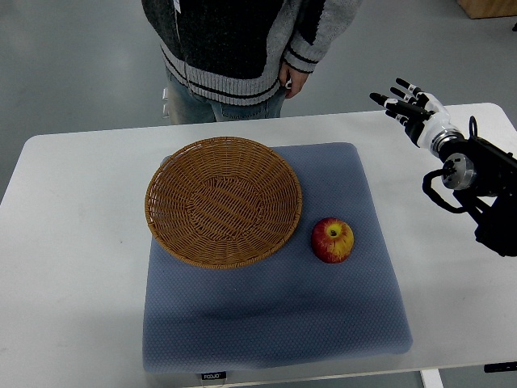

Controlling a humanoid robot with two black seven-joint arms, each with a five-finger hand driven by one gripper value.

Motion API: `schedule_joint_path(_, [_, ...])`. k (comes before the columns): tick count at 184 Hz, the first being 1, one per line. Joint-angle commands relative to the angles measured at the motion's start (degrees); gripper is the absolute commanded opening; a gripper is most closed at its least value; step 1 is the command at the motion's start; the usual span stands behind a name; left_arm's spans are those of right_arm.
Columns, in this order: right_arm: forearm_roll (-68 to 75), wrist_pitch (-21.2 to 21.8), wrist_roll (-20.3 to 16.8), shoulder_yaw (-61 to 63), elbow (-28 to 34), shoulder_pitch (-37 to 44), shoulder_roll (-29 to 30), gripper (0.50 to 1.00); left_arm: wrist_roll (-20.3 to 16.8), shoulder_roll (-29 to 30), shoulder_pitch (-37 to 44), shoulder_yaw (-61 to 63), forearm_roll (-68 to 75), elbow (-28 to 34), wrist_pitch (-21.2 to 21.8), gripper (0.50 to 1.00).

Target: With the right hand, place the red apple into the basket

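Upright, stem-dimple skyward, the red apple [333, 240] sits beside the basket [223, 201] — right robot hand [413, 106] splayed, empty.

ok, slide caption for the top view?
Right hand open above the table's far corner; red apple beside the empty basket.

Red-and-yellow apple [333, 240], brown woven basket [223, 201], blue-grey dotted mat [275, 323], white table [73, 267], grey striped-hem cardigan [242, 48], black-and-white right hand [408, 103]
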Motion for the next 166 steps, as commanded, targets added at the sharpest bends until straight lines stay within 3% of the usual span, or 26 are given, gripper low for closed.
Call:
schedule_joint_path(1, [-0.02, 0.01, -0.04, -0.07, 0.05, 0.05, 0.0, 0.915, 0.0, 0.0, 0.0, 0.0, 0.0, -0.24, 0.0, 1.0])
schedule_joint_path(67, [-0.46, 0.36, 0.05, -0.25, 0.14, -0.04, 0.0, 0.915, 0.0, 0.0, 0.0, 0.0, 0.0, 0.11, 0.0, 1.0])
schedule_joint_path(128, [-4.14, 9.76, 0.14, -1.83, 0.49, -0.13, -2.2, 0.915, 0.0, 0.0, 0.09, 0.0, 0.0, -0.15, 0.0, 1.0])
schedule_joint_path(166, [-6.78, 11.79, 0.14, -2.18, 0.84, 0.05, -2.63, 0.915, -0.09, 0.0, 0.0, 0.0, 0.0, -0.07, 0.0, 1.0])
